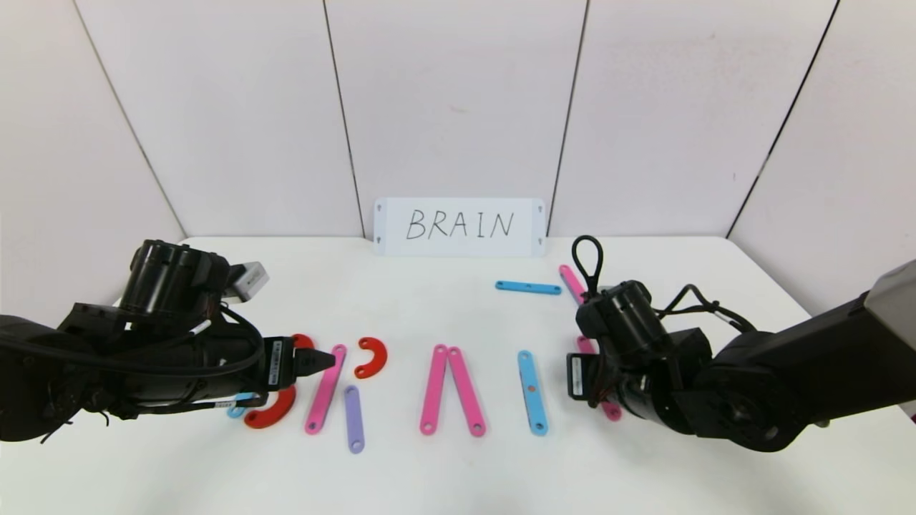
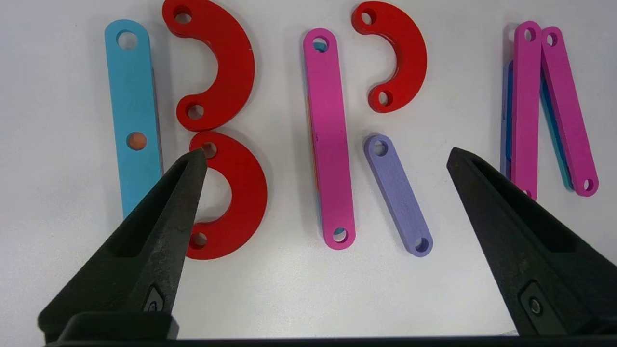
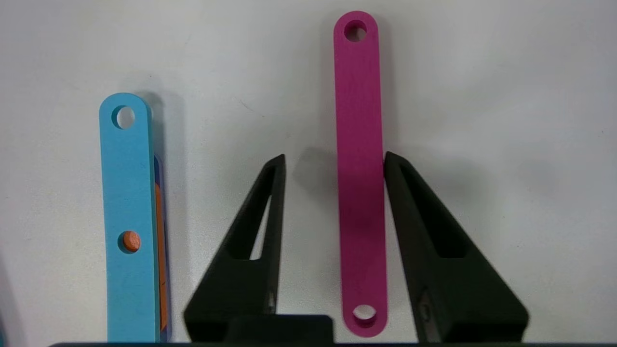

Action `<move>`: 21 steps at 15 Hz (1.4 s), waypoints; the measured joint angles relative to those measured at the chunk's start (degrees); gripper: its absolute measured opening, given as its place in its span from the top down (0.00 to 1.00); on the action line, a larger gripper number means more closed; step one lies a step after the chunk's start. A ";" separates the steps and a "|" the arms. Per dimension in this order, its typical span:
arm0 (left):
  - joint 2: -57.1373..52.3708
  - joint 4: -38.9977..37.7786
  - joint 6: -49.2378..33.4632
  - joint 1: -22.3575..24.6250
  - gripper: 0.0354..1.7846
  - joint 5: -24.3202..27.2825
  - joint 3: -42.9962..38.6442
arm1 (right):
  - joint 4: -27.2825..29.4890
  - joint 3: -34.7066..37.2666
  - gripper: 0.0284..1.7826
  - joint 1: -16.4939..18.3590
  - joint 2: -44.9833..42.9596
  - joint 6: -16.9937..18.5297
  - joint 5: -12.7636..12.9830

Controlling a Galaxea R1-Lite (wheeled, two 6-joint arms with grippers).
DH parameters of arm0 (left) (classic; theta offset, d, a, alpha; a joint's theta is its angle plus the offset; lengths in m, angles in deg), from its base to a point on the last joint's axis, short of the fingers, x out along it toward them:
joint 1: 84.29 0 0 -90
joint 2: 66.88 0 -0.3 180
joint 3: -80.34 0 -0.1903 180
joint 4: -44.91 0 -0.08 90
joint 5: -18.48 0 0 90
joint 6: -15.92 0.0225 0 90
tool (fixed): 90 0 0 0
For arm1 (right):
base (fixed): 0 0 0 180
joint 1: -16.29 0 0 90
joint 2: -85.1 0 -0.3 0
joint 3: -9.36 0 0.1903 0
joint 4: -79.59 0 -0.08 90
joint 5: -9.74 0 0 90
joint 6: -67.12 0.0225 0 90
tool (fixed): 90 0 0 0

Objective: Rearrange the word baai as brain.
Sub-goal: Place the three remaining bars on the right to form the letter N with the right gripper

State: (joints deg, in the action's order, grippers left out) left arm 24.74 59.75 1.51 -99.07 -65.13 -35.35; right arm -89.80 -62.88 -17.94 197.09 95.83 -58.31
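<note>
The letters lie in a row on the white table [image 1: 458, 472]. B is a blue strip [image 2: 132, 115] with two red curves [image 2: 226, 62] [image 2: 246, 193]. R is a pink strip [image 2: 330, 140], a red curve [image 2: 405, 53] and a purple strip [image 2: 397, 193]. Two pink strips [image 1: 434, 390] [image 1: 466, 392] lean together. A blue strip [image 1: 533, 393] stands alone. My left gripper [image 2: 325, 152] is open wide and empty above the R. My right gripper [image 3: 332, 159] is open, low over a pink strip [image 3: 359, 144] that lies between its fingers. One finger [image 3: 400, 193] touches the strip's edge.
A white card [image 1: 459, 226] with handwritten BRAIN stands against the back wall. A loose blue strip [image 1: 528, 287] and a pink strip [image 1: 571, 282] lie at the back right. White wall panels close off the table's back and sides.
</note>
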 joint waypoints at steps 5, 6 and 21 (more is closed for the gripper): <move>0.00 -0.01 -0.02 0.01 0.02 0.00 0.00 | -0.09 -0.05 0.11 0.35 0.00 1.22 -0.11; 0.00 -0.01 -0.05 0.00 0.02 0.00 0.00 | -0.12 -0.11 0.07 0.55 0.00 1.48 -0.21; 0.23 -0.09 -0.02 0.00 0.02 0.00 0.06 | -1.68 0.28 0.03 -0.05 -1.27 4.41 -7.49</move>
State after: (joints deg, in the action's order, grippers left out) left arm 24.97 59.66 1.48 -99.07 -65.13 -35.29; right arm -91.48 -62.60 -17.99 195.82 100.24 -65.79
